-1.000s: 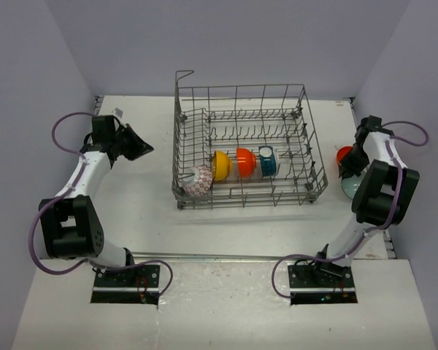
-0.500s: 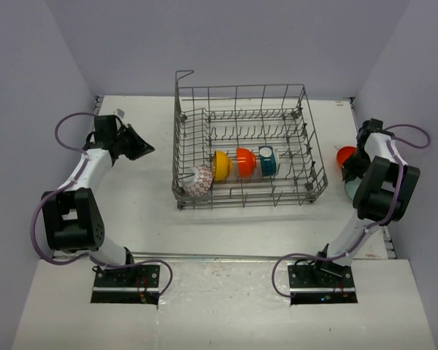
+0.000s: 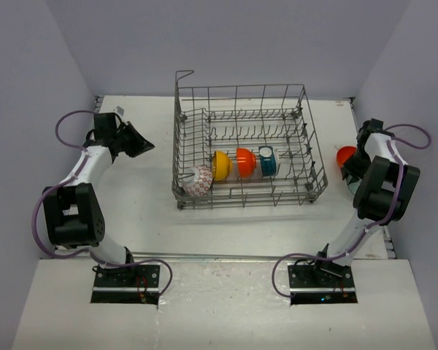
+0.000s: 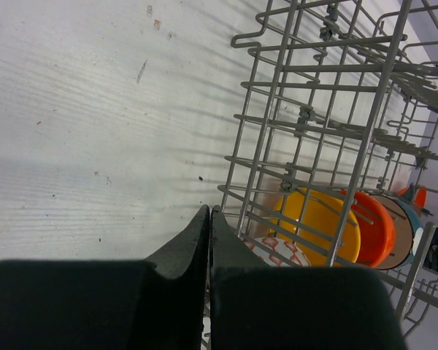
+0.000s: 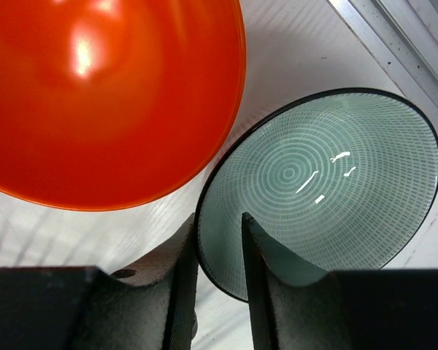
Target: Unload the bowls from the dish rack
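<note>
While rack (image 3: pixel 317 172) holds four bowls (image 3: pixel 245 162) — left hand (image 4: pixel 209 213) closed | right hand (image 5: pixel 219 222) parted astride green bowl (image 5: pixel 328 182) rim

The rectangular grey metal wire dish rack (image 3: pixel 241 146) holds a round white bowl with a red pattern (image 3: pixel 199 181), a plain yellow round bowl (image 3: pixel 220 165), a glossy orange round bowl (image 3: pixel 245 162) and a teal-blue round bowl (image 3: pixel 268 161). On the white counter (image 3: pixel 146 211) are a second glossy orange round bowl (image 5: pixel 109 95) and a pale green round bowl (image 5: pixel 328 182), its inside covered in fine white rings and cross-lines, its rim dark.
</note>
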